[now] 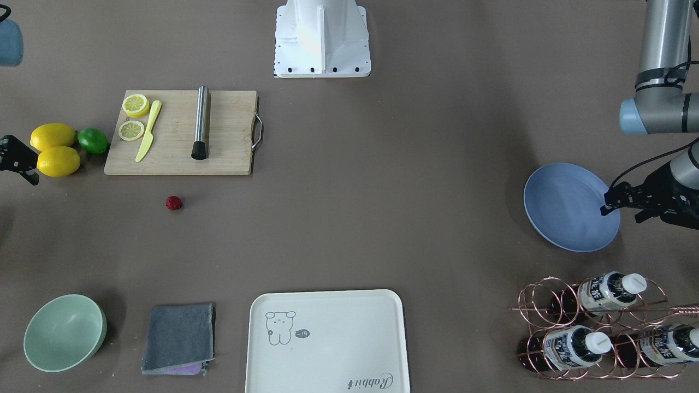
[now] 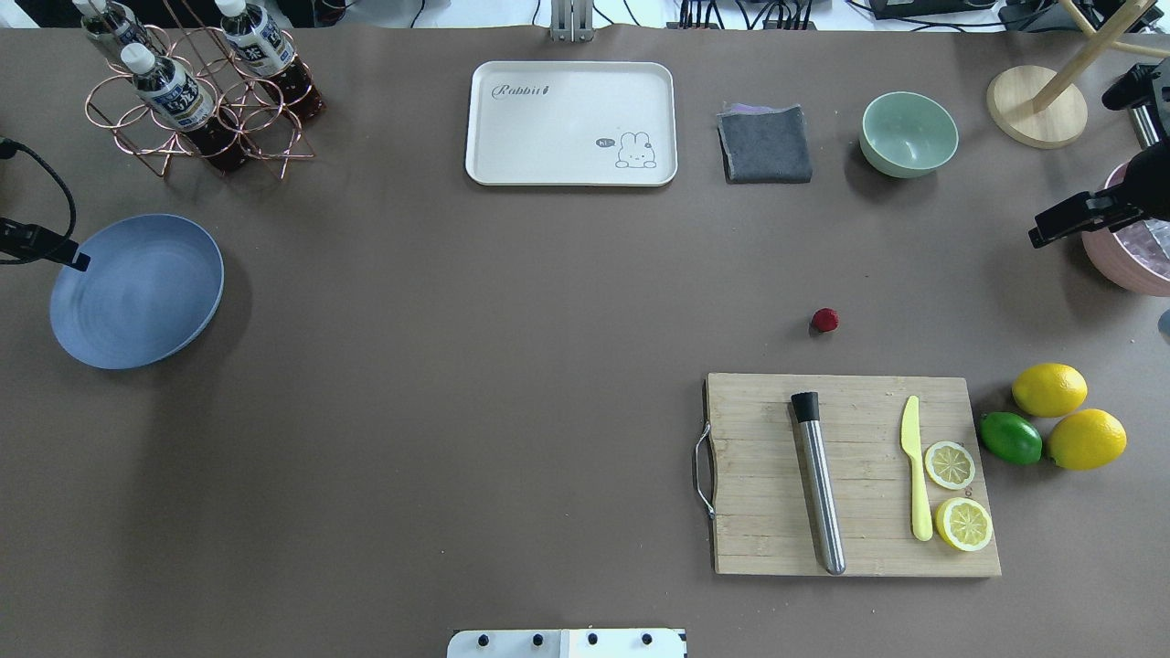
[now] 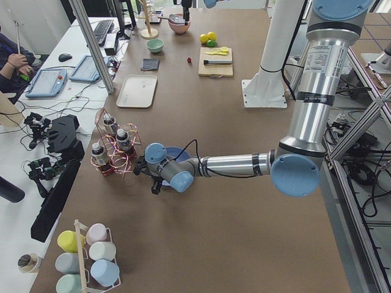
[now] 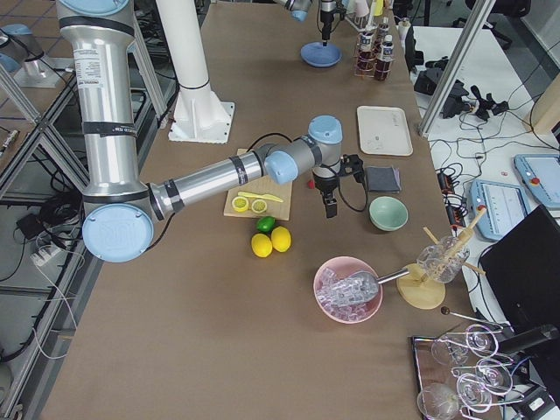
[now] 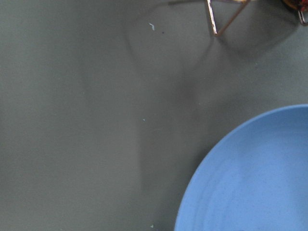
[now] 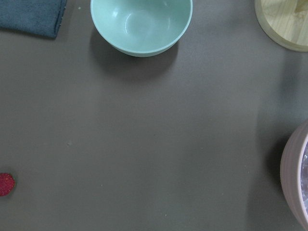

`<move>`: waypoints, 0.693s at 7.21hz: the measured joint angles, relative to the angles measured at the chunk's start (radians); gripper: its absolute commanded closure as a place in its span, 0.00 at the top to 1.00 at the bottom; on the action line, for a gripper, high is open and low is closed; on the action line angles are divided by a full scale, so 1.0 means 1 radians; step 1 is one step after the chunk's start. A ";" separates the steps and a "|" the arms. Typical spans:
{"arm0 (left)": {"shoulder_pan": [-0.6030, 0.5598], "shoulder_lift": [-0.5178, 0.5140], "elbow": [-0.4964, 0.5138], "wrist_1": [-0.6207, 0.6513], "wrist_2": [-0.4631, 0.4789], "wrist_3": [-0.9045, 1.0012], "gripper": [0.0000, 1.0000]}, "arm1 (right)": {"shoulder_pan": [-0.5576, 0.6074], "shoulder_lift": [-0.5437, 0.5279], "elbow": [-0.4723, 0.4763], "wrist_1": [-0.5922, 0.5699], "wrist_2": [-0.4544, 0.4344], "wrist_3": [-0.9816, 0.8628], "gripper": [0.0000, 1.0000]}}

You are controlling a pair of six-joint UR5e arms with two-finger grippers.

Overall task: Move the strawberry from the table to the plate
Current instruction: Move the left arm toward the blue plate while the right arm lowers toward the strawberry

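- On the right half of the table point(image 2: 475, 384), the strawberry point(image 2: 824, 320) lies on the bare surface. It is just beyond the far edge of the cutting board point(image 2: 859, 475) and does not touch it.
- At the far left of the table sits the plate point(image 2: 137, 292), with nothing on it and well apart from the berry.
- By that layout, no part of the task is done yet: the berry has not been picked up, carried or set down.
- The right gripper point(image 2: 1042, 236) hovers at the table's right edge, to the right of the berry and a little farther out. Its wrist camera catches only the berry's edge at the left border.
- The left gripper point(image 2: 78, 262) hangs over the left rim of the plate.
- Neither claw holds the berry. Their fingers are spread.
- What is left, as a judgement, is the whole job: reach the berry, close on it, lift it, cross the table leftward and release it on the plate. The right arm looks the better placed to start.
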 measured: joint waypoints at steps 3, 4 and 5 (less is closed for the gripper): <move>0.010 -0.001 0.000 -0.016 -0.027 -0.028 0.00 | -0.001 0.001 0.001 0.000 0.000 0.000 1.00; 0.008 -0.001 -0.009 -0.020 -0.039 -0.035 0.00 | -0.001 0.001 0.000 0.000 0.000 0.000 1.00; 0.005 -0.001 -0.033 -0.023 -0.059 -0.063 0.00 | -0.001 0.001 0.000 0.000 0.000 0.000 1.00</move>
